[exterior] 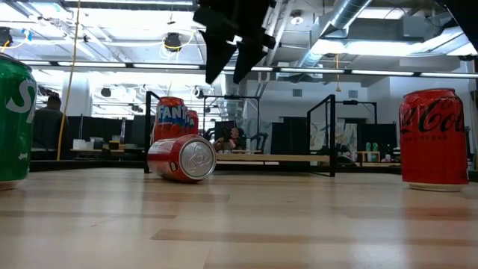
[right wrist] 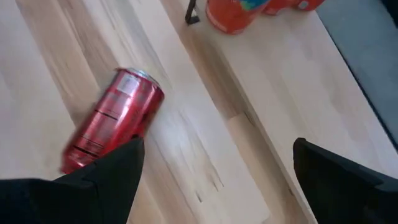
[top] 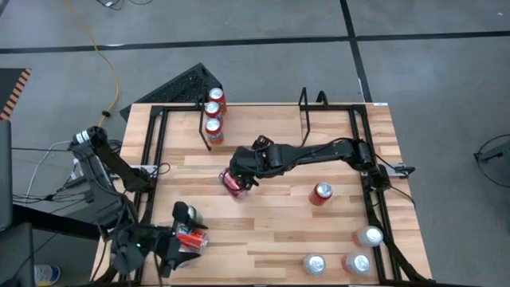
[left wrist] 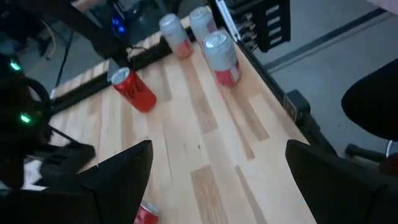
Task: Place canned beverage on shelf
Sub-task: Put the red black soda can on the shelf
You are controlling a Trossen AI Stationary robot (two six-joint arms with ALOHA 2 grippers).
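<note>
A red can (top: 233, 183) lies on its side on the wooden table, and it also shows as the red can (exterior: 183, 158) in the low view and as the red can (right wrist: 112, 127) in the right wrist view. My right gripper (top: 241, 169) hangs open above it, and the can lies beside one finger (right wrist: 115, 171), not between the two. The shelf (top: 307, 112) of thin black rods stands at the far edge, with three red and orange cans (top: 213, 112) at its left end. My left gripper (left wrist: 217, 180) stands open at the near left, above another red can (top: 195, 241) that lies on the table.
A green can (exterior: 11, 119) stands by the left arm. An upright red cola can (top: 322, 194) stands right of centre. Three silver-topped cans (top: 356, 263) stand at the near right corner. Black rails (top: 155, 151) edge the table. Bare wood lies between the lying can and the shelf.
</note>
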